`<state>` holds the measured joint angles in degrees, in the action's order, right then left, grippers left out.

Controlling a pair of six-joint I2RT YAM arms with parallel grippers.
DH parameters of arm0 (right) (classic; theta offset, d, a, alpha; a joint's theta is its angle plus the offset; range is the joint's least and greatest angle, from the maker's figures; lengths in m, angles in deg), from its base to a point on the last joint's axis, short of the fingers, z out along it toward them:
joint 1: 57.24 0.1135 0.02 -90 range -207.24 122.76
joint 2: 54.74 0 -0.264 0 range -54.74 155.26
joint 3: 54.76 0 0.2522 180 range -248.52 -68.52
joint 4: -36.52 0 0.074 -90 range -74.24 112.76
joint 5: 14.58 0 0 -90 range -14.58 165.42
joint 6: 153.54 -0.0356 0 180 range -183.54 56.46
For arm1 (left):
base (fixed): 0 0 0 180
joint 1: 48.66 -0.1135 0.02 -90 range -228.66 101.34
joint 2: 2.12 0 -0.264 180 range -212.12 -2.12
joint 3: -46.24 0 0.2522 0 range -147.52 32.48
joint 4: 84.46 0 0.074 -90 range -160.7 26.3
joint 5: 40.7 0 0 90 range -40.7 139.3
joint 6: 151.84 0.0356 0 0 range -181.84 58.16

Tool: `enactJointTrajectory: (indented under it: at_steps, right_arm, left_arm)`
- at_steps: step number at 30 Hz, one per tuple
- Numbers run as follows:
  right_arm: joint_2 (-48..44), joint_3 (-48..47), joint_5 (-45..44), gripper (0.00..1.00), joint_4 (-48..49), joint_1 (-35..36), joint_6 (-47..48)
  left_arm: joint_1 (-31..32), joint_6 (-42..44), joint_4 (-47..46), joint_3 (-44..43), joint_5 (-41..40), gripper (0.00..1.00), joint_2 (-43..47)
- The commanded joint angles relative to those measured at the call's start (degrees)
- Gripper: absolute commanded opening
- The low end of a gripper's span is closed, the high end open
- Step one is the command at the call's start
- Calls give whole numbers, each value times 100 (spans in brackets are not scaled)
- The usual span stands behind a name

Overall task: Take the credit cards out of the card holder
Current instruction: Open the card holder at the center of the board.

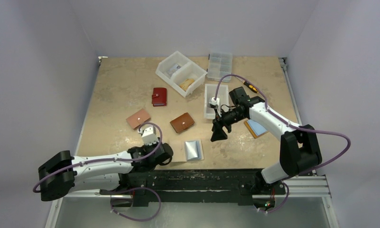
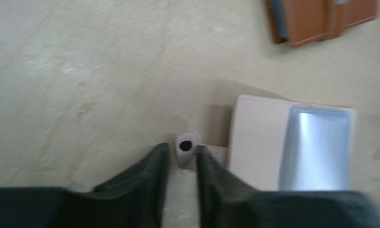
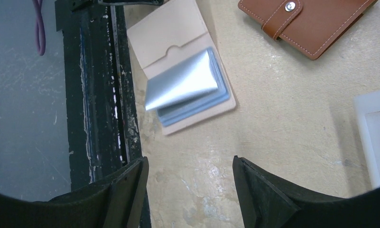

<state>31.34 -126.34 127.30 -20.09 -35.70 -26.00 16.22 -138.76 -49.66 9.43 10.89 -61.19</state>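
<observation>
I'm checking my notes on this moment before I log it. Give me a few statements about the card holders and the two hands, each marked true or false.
1. The cream card holder lies open. True.
2. The right hand grips a card. False: it is open and empty.
3. The brown card holder is snapped shut. True.
4. The red card holder sits inside the white bin. False: it lies on the table, apart from the bin.
5. The left hand has its fingers on either side of the cream holder's snap tab. True.
</observation>
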Motion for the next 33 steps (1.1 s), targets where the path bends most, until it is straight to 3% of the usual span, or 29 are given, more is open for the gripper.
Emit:
enactJointTrajectory:
  at_steps: [1, 2, 4, 8, 13, 15, 20, 25, 28, 33]
  right_arm:
    - [-188, -78, -37, 73, -11, 34, 76]
    - [-188, -80, -45, 73, -17, 33, 82]
    - [-188, -80, -51, 73, -28, 27, 95]
    - [-218, -71, -64, 73, -48, 34, 121]
    - [-270, -71, -90, 73, -65, 34, 156]
    - [-283, -71, -99, 73, -74, 30, 165]
    - [-275, -71, -99, 73, -87, 32, 180]
    - [-268, -87, -99, 73, -100, 34, 190]
    - [-274, -76, -115, 73, -103, 29, 192]
    - [-256, -85, -125, 73, -101, 31, 194]
  left_arm:
    - [-19, -1441, 1936, -484, -270, 43, -435]
    - [-19, -1329, 2029, -634, -211, 57, -553]
    - [-12, -911, 2228, -1003, -174, 69, -705]
    - [84, -92, 2462, -1561, -367, 72, -458]
    - [218, 1884, 559, -1238, 507, 75, 782]
    - [218, 2065, 404, -1179, 657, 77, 1105]
    - [218, 2062, 1045, -1549, 415, 79, 1314]
    - [218, 2475, -481, -1211, 1298, 97, 1535]
    - [218, 2620, -881, -1323, 1899, 96, 1012]
    - [279, 2897, -987, -1969, 2481, 84, -224]
